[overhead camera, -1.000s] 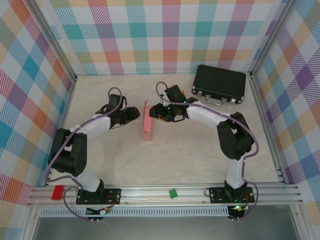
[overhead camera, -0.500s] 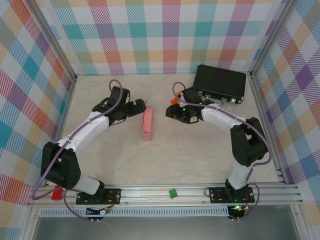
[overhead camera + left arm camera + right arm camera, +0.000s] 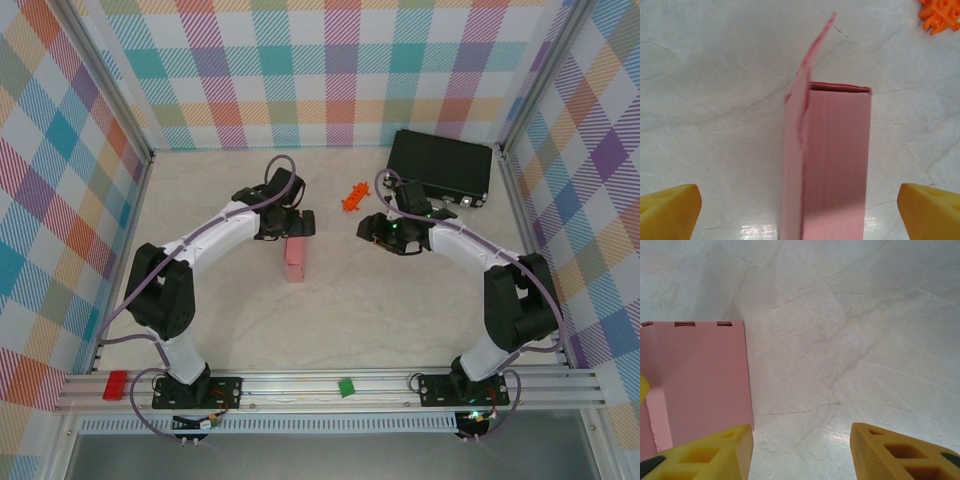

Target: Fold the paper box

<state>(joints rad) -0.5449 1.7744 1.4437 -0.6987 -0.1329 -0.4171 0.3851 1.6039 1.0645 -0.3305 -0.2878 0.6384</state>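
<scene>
When we set this moment against the top view of half a second ago, the left gripper (image 3: 297,222) has travelled right and now sits over the far end of the box (image 3: 295,258); before, it was just left of that end. The right gripper (image 3: 370,228) has drawn back to the right, and the gap between it and the box is wider. The toy (image 3: 353,195), which then lay against the right gripper, now lies free on the table (image 3: 400,310), just far-left of that gripper. The box has not shifted: it lies in the middle of the table, long axis running near to far, well left of the case (image 3: 440,165).

The left arm (image 3: 215,235) arches from its base up and to the right, wrist pointing down at the box. In the left wrist view, the fingers (image 3: 670,210) stand wide apart at the bottom corners, with the box (image 3: 835,160) between them and bare table on either side of it; we see no contact. A loose flap (image 3: 812,55) stands off the far left corner of the box, and the toy (image 3: 940,15) shows at the top right.

The right arm (image 3: 460,245) curves far and left from its base, the gripper facing the box. In the right wrist view, its fingers (image 3: 900,450) are spread with only table between them, and the box (image 3: 700,375) lies beyond the left finger.
</scene>
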